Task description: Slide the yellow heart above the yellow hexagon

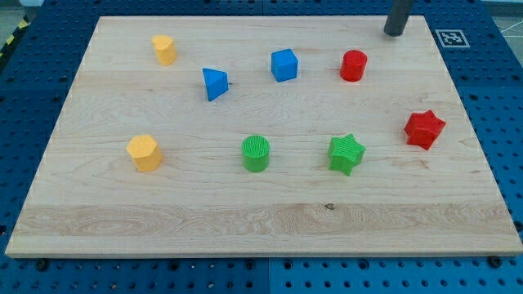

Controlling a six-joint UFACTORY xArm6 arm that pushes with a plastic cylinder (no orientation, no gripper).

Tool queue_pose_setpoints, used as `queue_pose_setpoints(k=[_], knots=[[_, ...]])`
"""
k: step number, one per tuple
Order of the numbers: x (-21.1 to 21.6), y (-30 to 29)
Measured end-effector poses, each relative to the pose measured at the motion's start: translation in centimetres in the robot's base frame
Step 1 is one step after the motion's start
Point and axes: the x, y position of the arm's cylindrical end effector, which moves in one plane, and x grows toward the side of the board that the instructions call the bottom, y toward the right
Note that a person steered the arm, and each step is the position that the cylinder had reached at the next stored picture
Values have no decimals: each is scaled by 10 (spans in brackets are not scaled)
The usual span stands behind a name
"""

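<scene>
The yellow heart [164, 49] stands near the bench [245, 220] top-left edge, directly above the yellow hexagon [145, 153], open wood between them; my tip [394, 33] is far right, without gripper.

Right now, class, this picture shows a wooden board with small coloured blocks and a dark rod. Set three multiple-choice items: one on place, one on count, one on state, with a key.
1. Where is my tip?
A. the view's top right
B. the view's bottom left
C. the centre

2. How many red blocks are there?
A. one
B. two
C. four

3. Is my tip touching the yellow heart block?
A. yes
B. no, it is far across the wooden board

Key: 1 A, it stands near the red cylinder block. 2 B, that cylinder plus the red star block. 3 B, the heart sits at the top left.
</scene>
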Motion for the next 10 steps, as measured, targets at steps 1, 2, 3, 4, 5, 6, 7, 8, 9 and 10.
queue_pose_setpoints(k=[1,2,3,4,5,6,7,8,9,10], knots=[[-3,-63],[-3,-64],[-3,-96],[-2,-128],[-2,-142],[1,-191],[1,-192],[19,-241],[21,-249],[22,-309]])
